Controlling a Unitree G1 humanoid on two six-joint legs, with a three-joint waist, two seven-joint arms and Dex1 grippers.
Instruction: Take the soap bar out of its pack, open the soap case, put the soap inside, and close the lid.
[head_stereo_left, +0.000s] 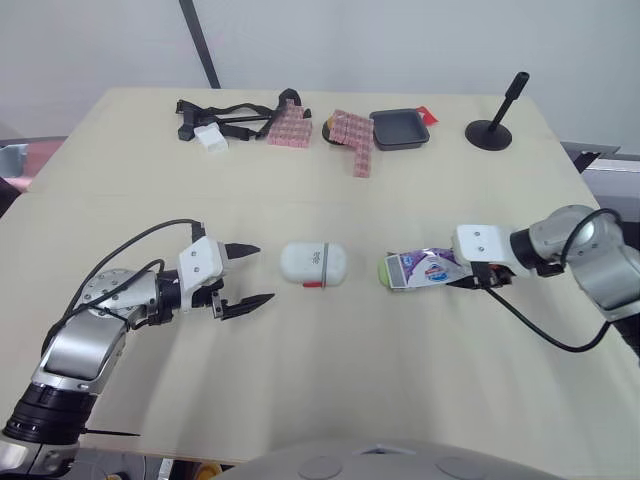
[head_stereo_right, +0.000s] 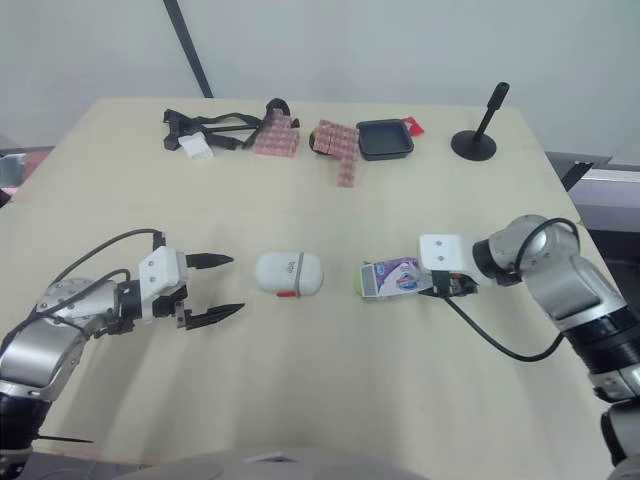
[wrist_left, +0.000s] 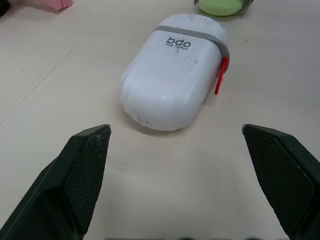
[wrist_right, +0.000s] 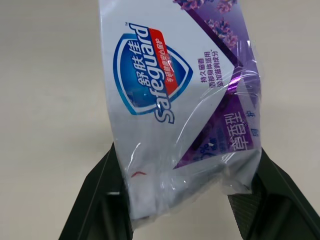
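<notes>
Left claw (head_stereo_left: 265, 272) gapes short of soap case (head_stereo_left: 313, 262); right claw (wrist_right: 186, 165) clamps pack (head_stereo_left: 425, 268).

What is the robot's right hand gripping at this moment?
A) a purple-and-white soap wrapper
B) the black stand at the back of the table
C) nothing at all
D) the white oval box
A: the right hand is clamped on one end of the soap pack, with the green soap peeking out of the other end. The white soap case lies apart from it, untouched.
</notes>
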